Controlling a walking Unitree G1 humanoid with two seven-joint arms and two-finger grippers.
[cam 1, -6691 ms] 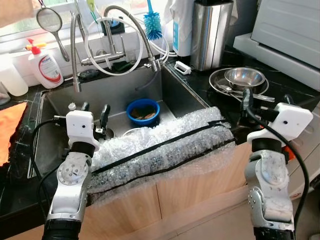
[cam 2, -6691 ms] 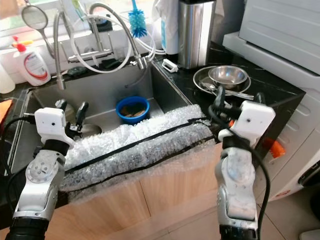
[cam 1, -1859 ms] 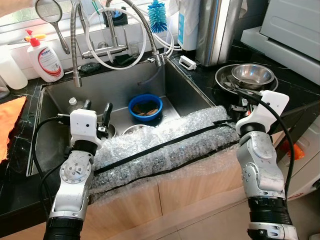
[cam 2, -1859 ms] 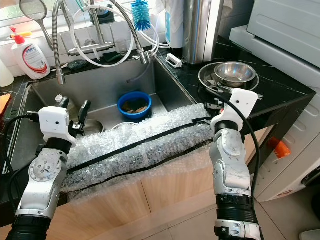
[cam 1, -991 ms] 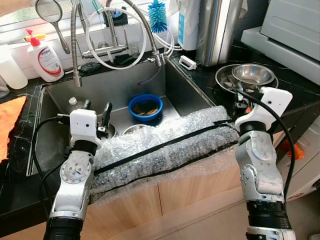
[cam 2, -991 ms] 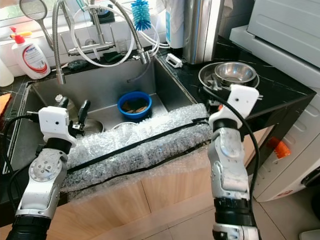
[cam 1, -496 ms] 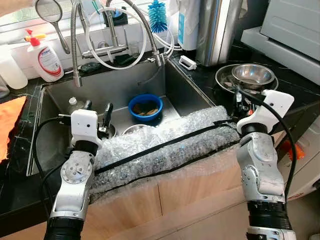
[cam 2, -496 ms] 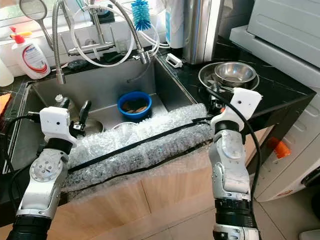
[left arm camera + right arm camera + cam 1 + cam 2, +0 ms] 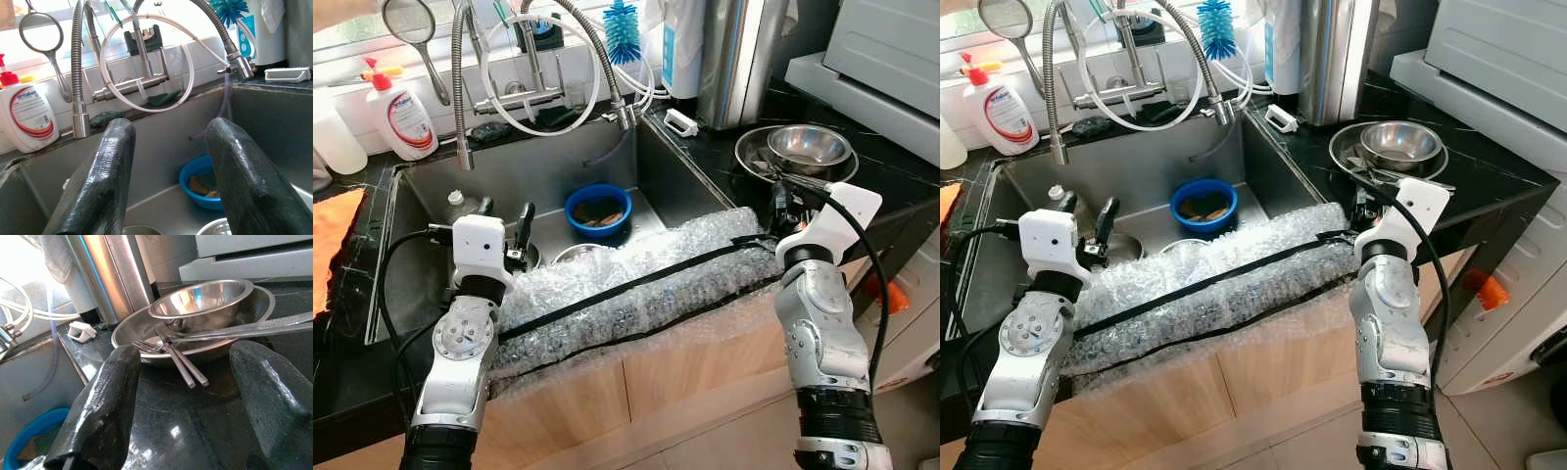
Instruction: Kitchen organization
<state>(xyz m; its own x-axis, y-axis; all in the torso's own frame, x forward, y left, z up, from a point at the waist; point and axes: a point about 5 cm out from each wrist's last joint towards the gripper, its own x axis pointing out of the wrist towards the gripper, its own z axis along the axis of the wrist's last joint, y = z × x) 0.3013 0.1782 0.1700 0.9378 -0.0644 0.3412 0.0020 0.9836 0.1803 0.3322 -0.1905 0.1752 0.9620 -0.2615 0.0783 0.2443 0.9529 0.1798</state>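
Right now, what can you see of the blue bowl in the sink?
The blue bowl is round, looks like plastic, and stands upright on the floor of the steel sink, toward its right wall and below the pull-down faucet. Brownish scraps lie inside it. A metal dish lies just in front of it. Nothing grips it; the left gripper hovers apart, open.

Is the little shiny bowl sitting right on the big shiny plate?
Touching. In the right wrist view the small steel bowl rests inside the wide steel plate, its base down on the plate beside the forks, with no gap under it.
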